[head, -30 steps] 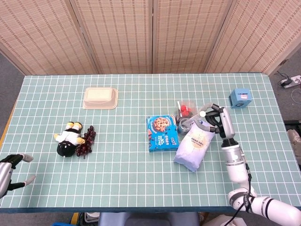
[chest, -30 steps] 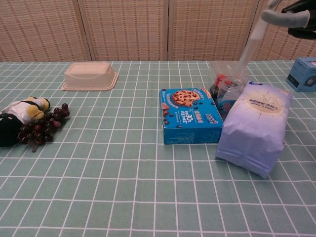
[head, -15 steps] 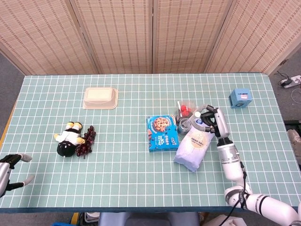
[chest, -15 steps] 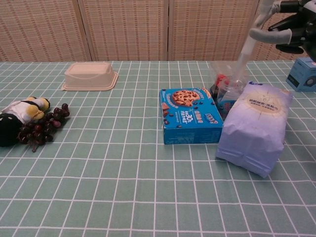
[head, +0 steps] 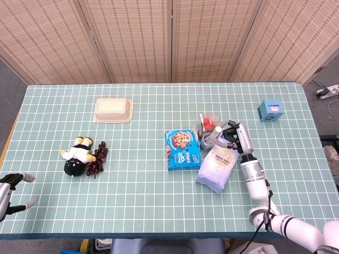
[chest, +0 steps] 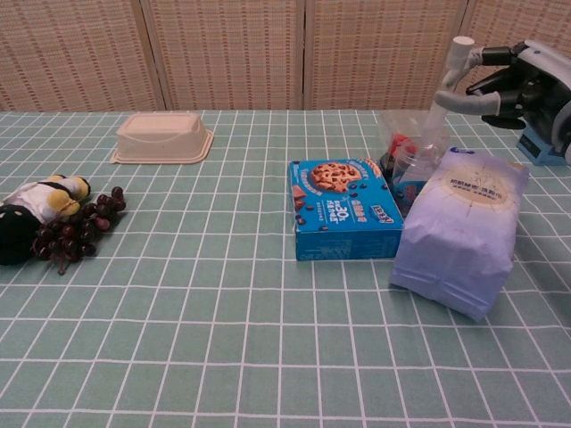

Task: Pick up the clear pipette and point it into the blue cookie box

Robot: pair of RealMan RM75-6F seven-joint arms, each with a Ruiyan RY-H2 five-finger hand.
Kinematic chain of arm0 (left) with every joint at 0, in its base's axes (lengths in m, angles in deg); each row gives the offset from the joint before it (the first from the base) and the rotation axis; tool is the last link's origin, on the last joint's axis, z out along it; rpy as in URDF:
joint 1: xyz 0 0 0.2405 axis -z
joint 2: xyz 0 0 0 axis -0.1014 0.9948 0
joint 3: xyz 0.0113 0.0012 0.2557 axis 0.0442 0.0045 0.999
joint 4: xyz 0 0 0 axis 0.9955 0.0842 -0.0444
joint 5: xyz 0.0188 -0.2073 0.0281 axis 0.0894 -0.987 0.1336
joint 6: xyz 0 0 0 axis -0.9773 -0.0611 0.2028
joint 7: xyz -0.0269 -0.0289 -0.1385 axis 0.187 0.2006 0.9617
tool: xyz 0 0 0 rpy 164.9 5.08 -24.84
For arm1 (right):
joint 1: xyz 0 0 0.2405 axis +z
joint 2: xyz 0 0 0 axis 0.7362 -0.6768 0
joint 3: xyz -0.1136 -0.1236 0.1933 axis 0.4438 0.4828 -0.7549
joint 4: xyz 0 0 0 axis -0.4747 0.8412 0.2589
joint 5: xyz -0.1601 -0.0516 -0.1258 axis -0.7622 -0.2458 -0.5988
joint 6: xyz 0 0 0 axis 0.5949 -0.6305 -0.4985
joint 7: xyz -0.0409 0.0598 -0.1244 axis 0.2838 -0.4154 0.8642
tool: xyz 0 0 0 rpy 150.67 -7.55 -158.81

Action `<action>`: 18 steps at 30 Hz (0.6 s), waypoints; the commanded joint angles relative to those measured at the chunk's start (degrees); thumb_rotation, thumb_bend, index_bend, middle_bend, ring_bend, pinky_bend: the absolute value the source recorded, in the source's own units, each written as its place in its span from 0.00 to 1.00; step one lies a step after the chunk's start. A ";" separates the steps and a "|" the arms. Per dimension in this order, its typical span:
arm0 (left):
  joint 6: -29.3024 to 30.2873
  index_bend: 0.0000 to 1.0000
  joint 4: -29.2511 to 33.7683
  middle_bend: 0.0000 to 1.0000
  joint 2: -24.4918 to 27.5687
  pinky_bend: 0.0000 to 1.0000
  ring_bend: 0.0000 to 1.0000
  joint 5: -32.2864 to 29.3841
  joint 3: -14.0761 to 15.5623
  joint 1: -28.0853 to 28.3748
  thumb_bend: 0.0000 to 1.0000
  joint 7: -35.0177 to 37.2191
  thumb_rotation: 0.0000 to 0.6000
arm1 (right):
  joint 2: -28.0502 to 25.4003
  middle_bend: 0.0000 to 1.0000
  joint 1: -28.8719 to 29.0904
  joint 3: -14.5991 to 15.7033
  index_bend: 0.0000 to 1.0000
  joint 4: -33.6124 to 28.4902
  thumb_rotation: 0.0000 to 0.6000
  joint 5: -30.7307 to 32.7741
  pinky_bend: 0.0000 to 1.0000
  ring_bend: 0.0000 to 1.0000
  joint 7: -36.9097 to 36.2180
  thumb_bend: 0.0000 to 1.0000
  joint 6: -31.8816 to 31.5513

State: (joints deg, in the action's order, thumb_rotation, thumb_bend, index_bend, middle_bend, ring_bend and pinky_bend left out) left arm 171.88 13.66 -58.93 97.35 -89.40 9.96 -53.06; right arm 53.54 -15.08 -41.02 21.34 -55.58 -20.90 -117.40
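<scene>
Nearest the robot, the left hand sits off the table's front left corner, far from the blue cookie box, fingers spread and nothing in them. The pale bag lies just right of the box, leaning toward the front. Above and behind that bag is the right hand, and it has the clear pipette pinched: a grey fingertip crosses the tube just below the bulb, the other fingers curling in behind it. The pipette stands nearly upright, bulb up, its lower end slanting down to the clear cup and red-topped clutter just behind the box's right end; the tip itself is lost in there. Far left of the box lie a plush toy and grapes. Behind, to its left, a beige tray.
</scene>
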 commanded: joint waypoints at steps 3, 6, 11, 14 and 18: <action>0.19 0.48 0.05 0.43 0.04 0.49 0.35 0.11 -0.01 -0.07 0.15 0.10 1.00 | 0.88 1.00 0.52 0.16 0.67 1.22 1.00 -0.08 1.00 1.00 -0.20 0.50 0.92; 0.20 0.48 0.02 0.43 0.07 0.49 0.35 0.11 0.00 -0.09 0.15 0.13 1.00 | 1.03 1.00 0.70 0.29 0.67 1.52 1.00 -0.25 1.00 1.00 -0.22 0.50 1.38; 0.23 0.48 -0.01 0.43 0.08 0.49 0.35 0.16 -0.01 -0.11 0.15 0.26 1.00 | 0.66 1.00 0.80 0.42 0.67 1.20 1.00 -0.20 1.00 1.00 -0.25 0.48 2.38; 0.28 0.48 -0.01 0.43 0.09 0.49 0.35 0.19 0.00 -0.14 0.15 0.28 1.00 | 0.35 1.00 0.81 0.56 0.64 0.88 1.00 -0.25 1.00 1.00 -0.19 0.45 2.88; 0.27 0.48 0.00 0.43 0.07 0.49 0.35 0.20 0.02 -0.15 0.15 0.20 1.00 | -0.10 1.00 0.80 0.78 0.55 0.50 1.00 -0.42 1.00 1.00 -0.07 0.37 3.37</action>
State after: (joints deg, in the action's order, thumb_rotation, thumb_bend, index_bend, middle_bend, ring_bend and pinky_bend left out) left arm 172.14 13.66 -58.87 97.55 -89.38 9.81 -52.86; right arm 53.47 -14.29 -40.26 21.87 -55.98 -21.00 -114.06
